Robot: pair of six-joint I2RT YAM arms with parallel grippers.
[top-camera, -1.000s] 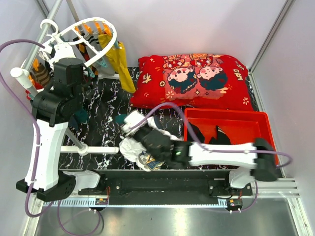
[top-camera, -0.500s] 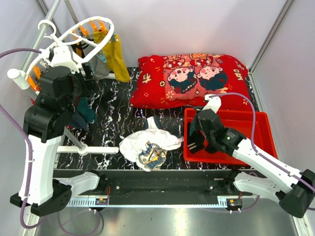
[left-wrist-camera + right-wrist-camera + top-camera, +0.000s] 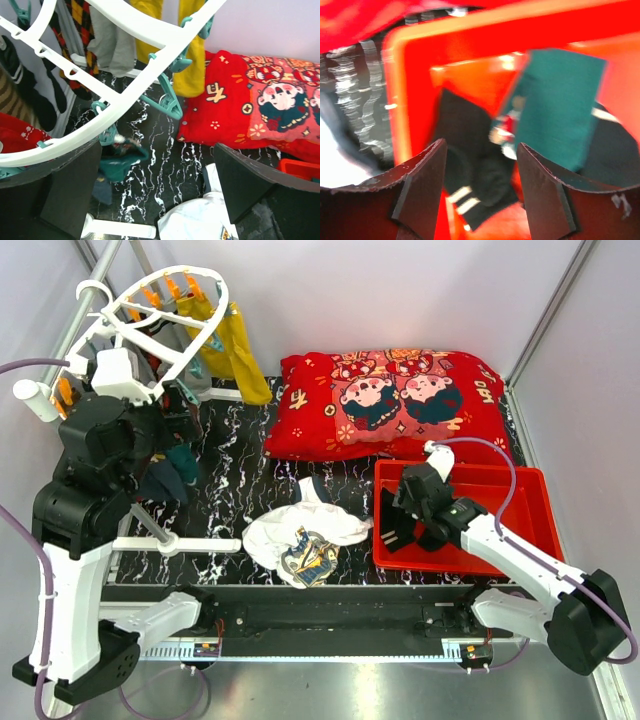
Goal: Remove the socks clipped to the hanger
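L fingers [image 3: 50, 200] wide apart, arm high; R fingers [image 3: 420, 192] parted, arm low.

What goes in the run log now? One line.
left pincer: open, at hanger | right pincer: open, above red tray, teal sock beneath | yellow socks: clipped

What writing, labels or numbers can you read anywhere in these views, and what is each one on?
No text reads clearly in any view.
Gold characters on the red pillow: shapes visible, too blurred to read.
Coloured print on the white garment: too small to read.
Small patch on the teal sock in the red bin: blurred, unreadable.
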